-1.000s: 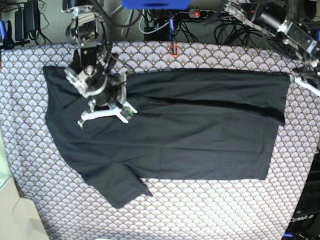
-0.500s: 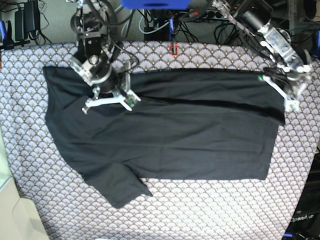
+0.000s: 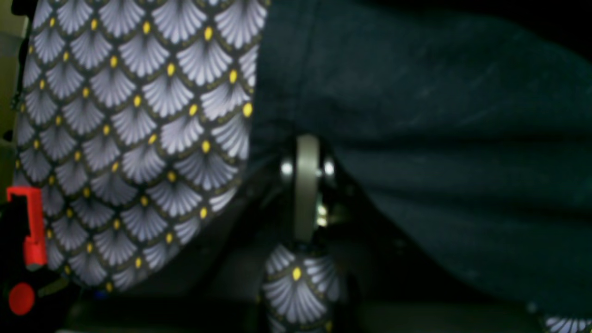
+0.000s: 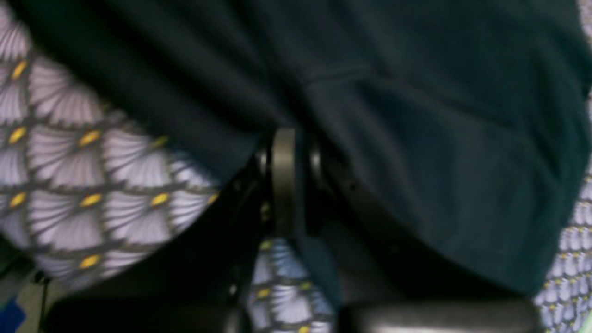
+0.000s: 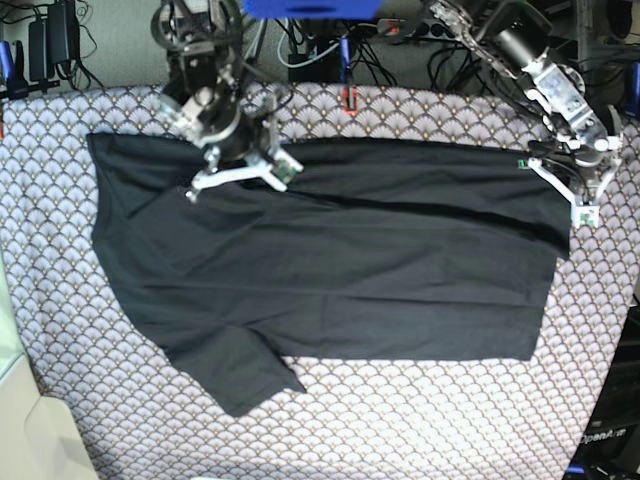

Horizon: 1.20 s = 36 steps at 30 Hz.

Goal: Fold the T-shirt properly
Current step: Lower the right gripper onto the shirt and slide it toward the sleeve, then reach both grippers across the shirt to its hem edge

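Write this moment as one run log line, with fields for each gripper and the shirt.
left gripper: shut, at hem corner | right gripper: shut, near far edge | T-shirt: flat on patterned cloth, partly folded

Faint white word "OpenArm" on dark equipment [image 5: 610,437] at the base view's lower right corner.

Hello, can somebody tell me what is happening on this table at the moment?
A two-armed robot is folding a black T-shirt that lies on a patterned tablecloth. Its far long edge is already turned over. The right pincer is shut near the sleeve end, the left pincer is shut at the hem corner.
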Each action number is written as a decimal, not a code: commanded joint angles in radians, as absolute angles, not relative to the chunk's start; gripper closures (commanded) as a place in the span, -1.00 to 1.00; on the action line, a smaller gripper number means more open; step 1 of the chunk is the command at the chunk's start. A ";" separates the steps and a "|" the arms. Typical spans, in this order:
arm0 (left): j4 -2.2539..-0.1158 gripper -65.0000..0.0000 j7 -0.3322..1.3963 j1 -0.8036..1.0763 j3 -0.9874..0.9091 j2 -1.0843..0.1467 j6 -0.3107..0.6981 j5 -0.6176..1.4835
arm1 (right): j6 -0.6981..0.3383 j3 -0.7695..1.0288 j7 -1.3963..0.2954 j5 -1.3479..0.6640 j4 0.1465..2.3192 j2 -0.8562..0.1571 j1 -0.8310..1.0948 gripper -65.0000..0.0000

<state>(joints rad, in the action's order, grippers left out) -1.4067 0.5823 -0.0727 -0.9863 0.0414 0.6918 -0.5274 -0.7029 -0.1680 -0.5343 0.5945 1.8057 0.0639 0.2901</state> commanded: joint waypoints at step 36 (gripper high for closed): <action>-1.326 1.00 0.634 -0.061 -0.986 -0.002 0.698 -0.564 | -0.698 0.036 -0.440 0.584 1.465 -0.010 -0.124 0.94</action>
<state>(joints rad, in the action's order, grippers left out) -1.3495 0.5491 -0.0753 -0.9855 -0.0048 0.7029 -0.4973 -0.7059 0.0391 -0.4492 0.5884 1.4490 -0.0086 -0.1108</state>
